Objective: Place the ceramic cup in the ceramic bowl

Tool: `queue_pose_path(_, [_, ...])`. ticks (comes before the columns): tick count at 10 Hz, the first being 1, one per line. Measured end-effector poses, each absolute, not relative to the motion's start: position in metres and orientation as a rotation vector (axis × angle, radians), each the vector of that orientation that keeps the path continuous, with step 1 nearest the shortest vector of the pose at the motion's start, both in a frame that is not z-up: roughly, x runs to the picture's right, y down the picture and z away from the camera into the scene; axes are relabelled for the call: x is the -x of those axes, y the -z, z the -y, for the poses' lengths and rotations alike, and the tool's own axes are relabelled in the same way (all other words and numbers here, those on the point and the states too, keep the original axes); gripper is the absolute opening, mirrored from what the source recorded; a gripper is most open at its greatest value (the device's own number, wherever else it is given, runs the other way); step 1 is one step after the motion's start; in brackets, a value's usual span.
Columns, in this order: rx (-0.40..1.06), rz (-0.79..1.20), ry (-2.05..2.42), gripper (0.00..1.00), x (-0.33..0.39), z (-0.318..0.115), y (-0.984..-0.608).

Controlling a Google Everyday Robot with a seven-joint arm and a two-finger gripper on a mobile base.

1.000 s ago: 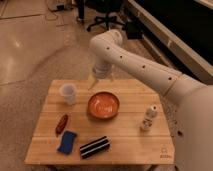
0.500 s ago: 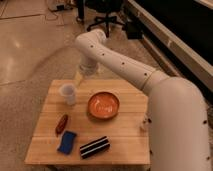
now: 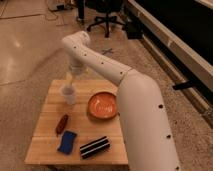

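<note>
The ceramic cup is a small plain white cup standing upright on the left part of the wooden table. The ceramic bowl is wide, shallow and orange-brown, and sits just right of the cup near the table's middle. It holds nothing. My gripper hangs from the white arm directly above the cup. I cannot tell whether it touches the cup.
A reddish-brown oblong object, a blue sponge and a black-and-white striped object lie along the table's front. My arm covers the table's right side. An office chair stands on the floor behind.
My arm has swung left, from above the bowl's far edge to directly over the cup, and the gripper has come down a little. The cup and bowl have not moved.
</note>
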State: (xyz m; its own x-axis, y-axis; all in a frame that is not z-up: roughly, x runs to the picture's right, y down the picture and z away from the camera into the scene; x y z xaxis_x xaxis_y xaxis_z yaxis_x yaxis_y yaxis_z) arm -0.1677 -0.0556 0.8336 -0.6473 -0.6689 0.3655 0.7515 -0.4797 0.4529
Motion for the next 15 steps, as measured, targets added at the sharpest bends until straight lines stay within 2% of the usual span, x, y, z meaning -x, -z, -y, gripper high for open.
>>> queue_pose_path(5, [0.204,0.738,2.166,0.8,0.191,0.042,-0.878])
queue_pose_path(11, [0.229,0.783,2.146,0.78,0.204,0.011,-0.91])
queue_pose_path(12, [0.242,0.807,2.137,0.71,0.205,0.003,-0.914])
queue_pose_path(13, [0.259,0.836,2.127,0.59,0.206,-0.006,-0.916])
queue_pose_path(15, [0.261,0.877,2.117,0.41,0.209,-0.009,-0.91])
